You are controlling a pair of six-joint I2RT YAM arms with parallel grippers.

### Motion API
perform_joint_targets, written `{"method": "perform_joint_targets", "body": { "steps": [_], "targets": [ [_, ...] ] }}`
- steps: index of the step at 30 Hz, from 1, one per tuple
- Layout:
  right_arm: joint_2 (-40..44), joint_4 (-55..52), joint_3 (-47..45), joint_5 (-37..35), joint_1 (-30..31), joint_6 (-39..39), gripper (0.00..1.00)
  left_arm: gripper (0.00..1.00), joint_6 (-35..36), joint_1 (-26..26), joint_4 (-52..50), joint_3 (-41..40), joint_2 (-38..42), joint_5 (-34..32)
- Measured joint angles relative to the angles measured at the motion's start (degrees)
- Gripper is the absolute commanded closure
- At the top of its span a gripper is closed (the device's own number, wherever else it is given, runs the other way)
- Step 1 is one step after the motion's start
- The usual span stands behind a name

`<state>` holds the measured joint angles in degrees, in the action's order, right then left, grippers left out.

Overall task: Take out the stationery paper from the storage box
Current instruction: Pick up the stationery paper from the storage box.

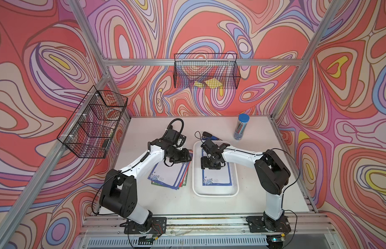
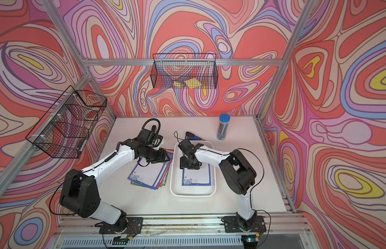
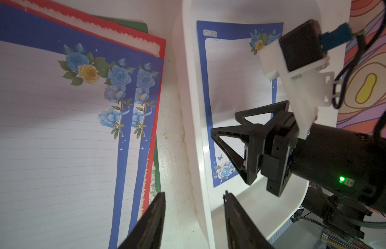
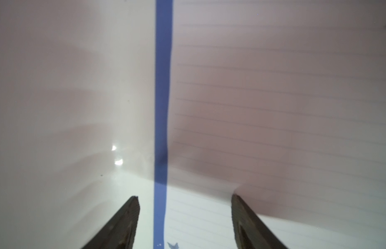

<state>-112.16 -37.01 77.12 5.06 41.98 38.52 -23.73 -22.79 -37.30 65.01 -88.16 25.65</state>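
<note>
Right claw (image 1: 210, 167) over the stationery paper (image 1: 215, 175) in the storage box (image 1: 215, 193).
Both top views: the sheet's long axis runs along the box. Left wrist: left claw (image 3: 194, 194) spread, empty, just outside the box. Right wrist: right claw (image 4: 184, 197) spread, astride the sheet's long blue border.

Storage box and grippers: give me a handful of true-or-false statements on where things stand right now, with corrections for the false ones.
1. The storage box is empty. False: one blue-bordered sheet lies in it.
2. A pile of sheets lies on the table beside the box. True.
3. The right gripper is shut on the sheet. False: its jaws are open, straddling the sheet's blue border.
4. The left gripper is open and holds nothing. True.
5. The blue-capped canister lies on its side. False: it stands upright at the table's far edge.
</note>
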Motion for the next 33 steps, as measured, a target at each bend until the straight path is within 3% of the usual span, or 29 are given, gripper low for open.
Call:
{"method": "perform_joint_targets", "body": {
  "steps": [11,25,33],
  "targets": [
    [-1.9,2.5,4.4,3.1,1.7,1.1,0.31,0.52,-0.6,0.0,0.8,-1.0,0.0,1.6],
    [10.4,-8.4,3.4,-12.9,0.7,-1.3,0.17,0.52,-2.3,-0.2,3.3,-0.9,-1.3,3.3],
    [9.6,-9.0,-2.6,-15.4,-3.6,0.2,0.13,0.52,-3.3,-1.1,3.4,-0.9,-4.1,3.7]
  ]
}}
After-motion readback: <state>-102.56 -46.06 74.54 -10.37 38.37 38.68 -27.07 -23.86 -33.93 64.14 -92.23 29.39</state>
